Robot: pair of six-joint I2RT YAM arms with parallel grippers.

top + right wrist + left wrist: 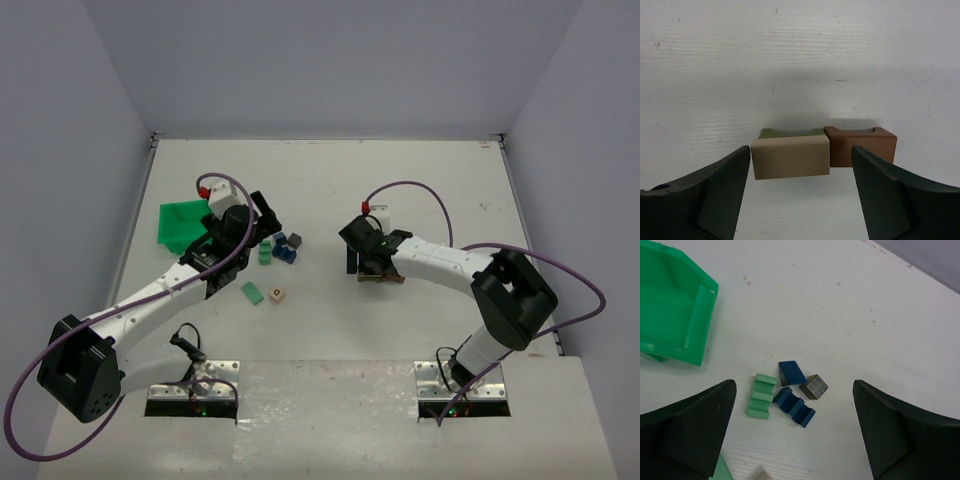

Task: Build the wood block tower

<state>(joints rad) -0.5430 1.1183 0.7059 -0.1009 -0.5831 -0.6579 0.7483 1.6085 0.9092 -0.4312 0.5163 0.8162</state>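
**Right gripper** (800, 150): the jaws are set wide and hold nothing. The start of the wood block tower (822, 147) lies in the gap between the fingers (705, 195), as the right wrist camera sees it. It touches neither finger.

The tower so far is three pieces on the table (800, 50):
- A tan block (790, 159) lies nearest the wrist.
- An olive-green block (790, 133) lies directly beyond the tan block and against it.
- A reddish-brown block (862, 146) lies toward the right-hand finger, butted against the other two. Its top face has a shallow notch.

Whether the tan block rests partly on the olive-green one cannot be told.

**Left gripper** (794, 385): the jaws are likewise wide and hold nothing. Four loose pieces cluster just ahead of its fingertips (727, 390):
- A light green stepped block (761, 396) lies toward the left-hand finger.
- A dark blue stepped block (793, 406) lies just beside it, at the centre of the gap.
- A blue wedge block (791, 372) lies just beyond those two.
- A gray cube (813, 386) lies next to the wedge, toward the right-hand finger.

Nearer the wrist, by the left-hand finger, lie a pale green block (722, 471) and a tan cube (760, 475). Both are cut off by the frame edge. A green plastic bin (697, 325) stands well beyond the left-hand finger. The tower is well apart from this gripper, off to its right.
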